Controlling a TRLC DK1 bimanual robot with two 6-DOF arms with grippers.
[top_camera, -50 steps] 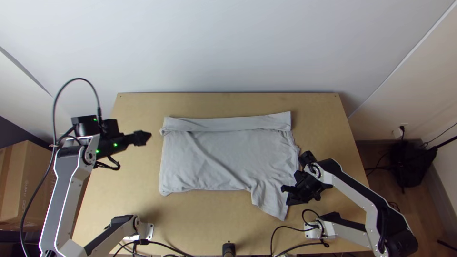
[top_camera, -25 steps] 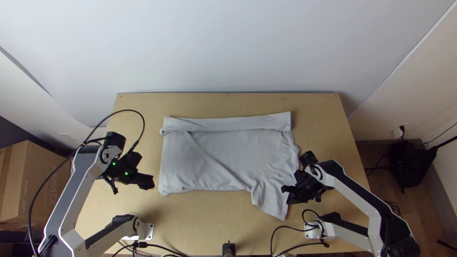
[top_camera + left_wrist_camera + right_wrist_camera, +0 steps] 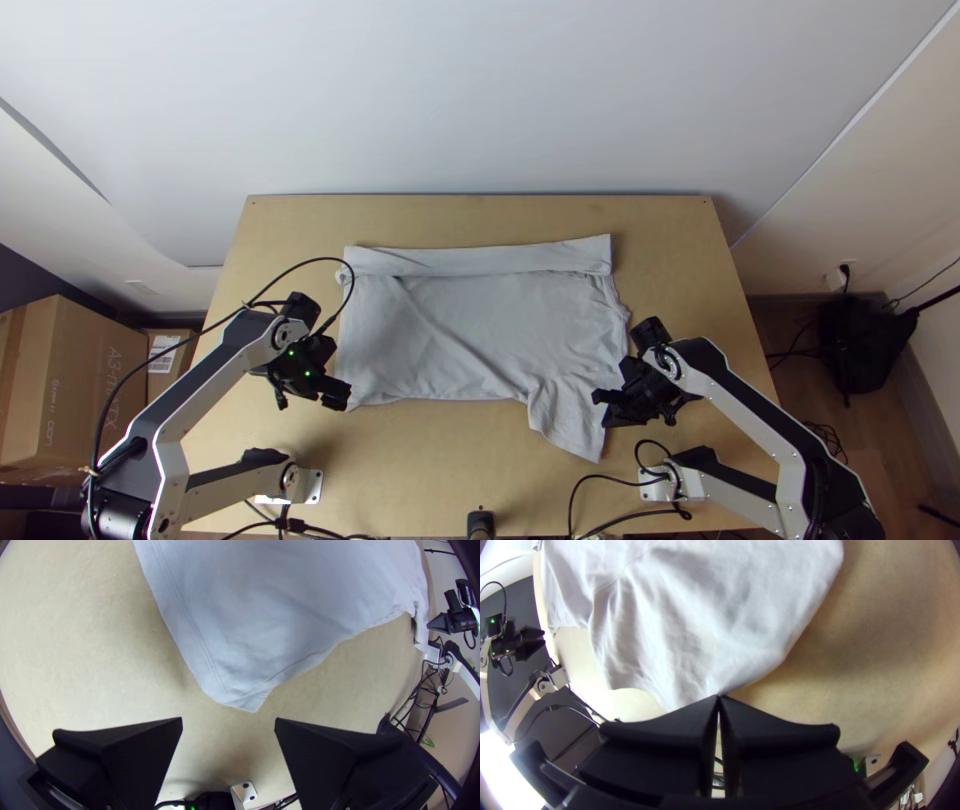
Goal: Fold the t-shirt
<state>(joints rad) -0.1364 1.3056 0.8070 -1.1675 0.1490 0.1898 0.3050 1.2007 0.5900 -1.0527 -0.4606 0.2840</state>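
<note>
- The light grey cloth t-shirt [image 3: 480, 330] lay across the middle of the pale wooden rectangular table [image 3: 420, 480], mostly spread, with some soft wrinkles.
- Along its far side, a strip [image 3: 480, 262] of the cloth was folded over into a long band.
- At the near right, a sleeve [image 3: 568, 420] stuck out towards the near edge of the table.
- The black two-fingered left gripper [image 3: 340, 393] was at the shirt's near left corner [image 3: 250, 702]; in its wrist view the wide flat fingers [image 3: 145, 755] stood well apart, with nothing between them.
- The black two-fingered right gripper [image 3: 603, 410] was beside the sleeve, at the shirt's right side. Its fingertips met right at the cloth's edge; whether they pinched any fabric, I couldn't tell.
- A brown cardboard box [image 3: 75, 380] stood left of the table.
</note>
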